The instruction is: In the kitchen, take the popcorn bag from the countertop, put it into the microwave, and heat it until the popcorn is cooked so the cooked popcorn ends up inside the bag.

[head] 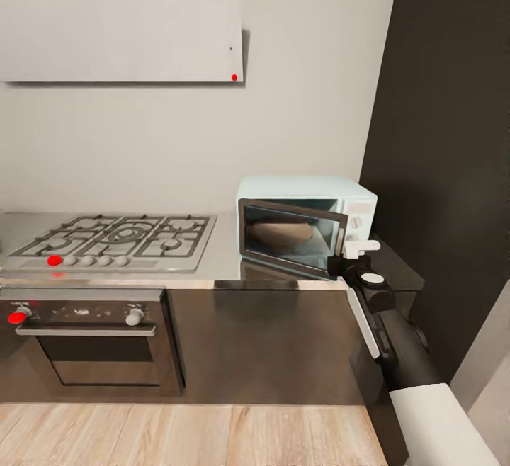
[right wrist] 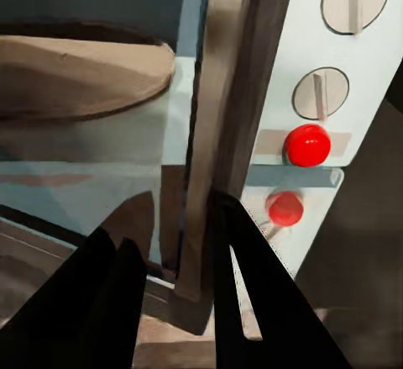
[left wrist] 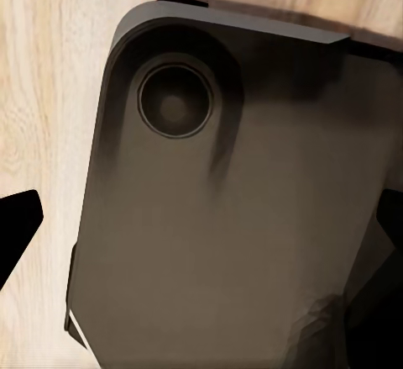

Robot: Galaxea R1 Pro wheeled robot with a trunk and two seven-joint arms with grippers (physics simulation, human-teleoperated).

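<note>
Kitchen (head: 304,98): pale grey wall, dark cabinet at the right, wood floor along the near edge.

Countertop (head: 227,253): shiny steel, running left to right; it carried the gas hob (head: 117,239) at the left and the microwave (head: 306,222) at the right. A white extractor hood (head: 120,39) hung above the hob, and a built-in oven (head: 92,338) sat below it.

Microwave: mint-white box against the far wall, its glass door (head: 290,236) standing partly open toward you. Its knob panel (right wrist: 336,92) lay on the right side, with two round knobs and a red light (right wrist: 307,144).

Popcorn bag (head: 283,236): a tan rounded shape lay inside the microwave cavity, seen through the door glass; in your right wrist view the same tan mass (right wrist: 75,75) rested on the cavity floor. You could read no label on it.

Right gripper (head: 354,252): you had it at the door's right edge, near the panel. In the wrist view its dark fingers (right wrist: 243,276) straddled the door's free edge, one on each side; whether they pressed on it I cannot tell. The bag lay beyond the gripper, farther in and to the left.

Left gripper (left wrist: 201,243): dark fingertips at the frame edges, spread wide apart and holding nothing, over the robot's dark base (left wrist: 218,218) and the wood floor (left wrist: 50,92).
</note>
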